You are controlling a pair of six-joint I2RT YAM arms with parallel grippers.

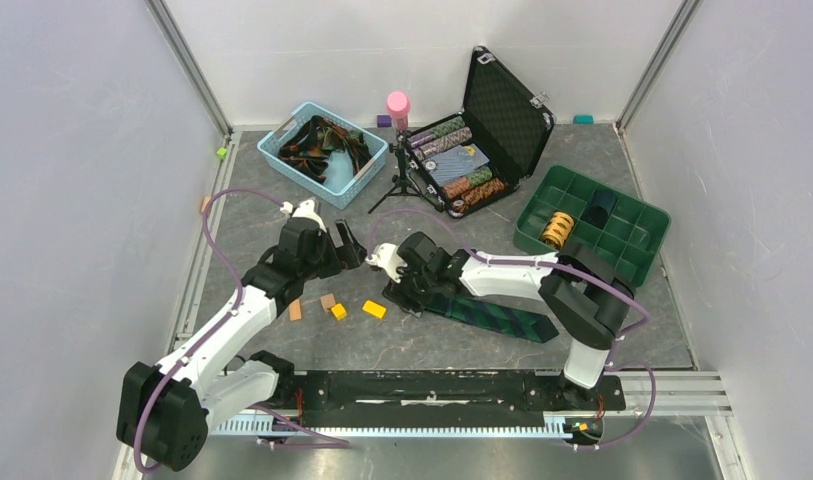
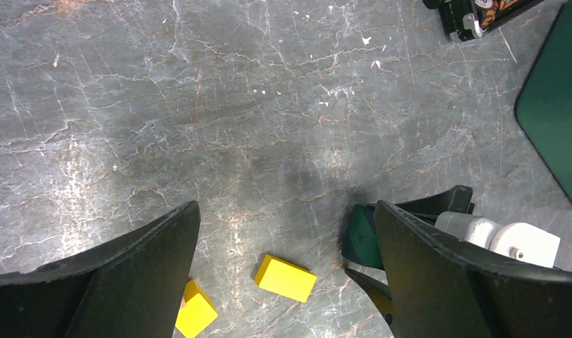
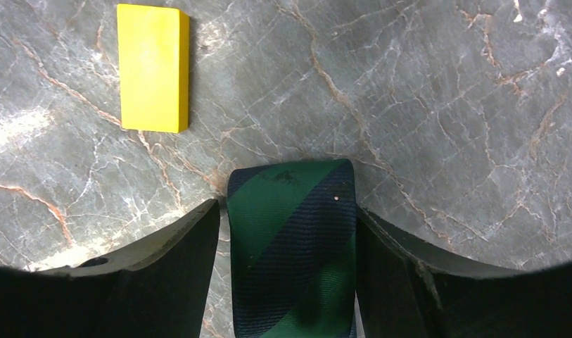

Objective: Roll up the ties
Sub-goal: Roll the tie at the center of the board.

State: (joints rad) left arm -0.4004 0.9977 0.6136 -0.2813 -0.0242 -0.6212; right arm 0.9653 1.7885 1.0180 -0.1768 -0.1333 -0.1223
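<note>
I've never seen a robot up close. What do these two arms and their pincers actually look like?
The left arm and right arm are slim white tubes linked by chunky black joints. A thin purple cable loops along each. The left gripper and right gripper each have two broad, curved black fingers. No readable markings show.
</note>
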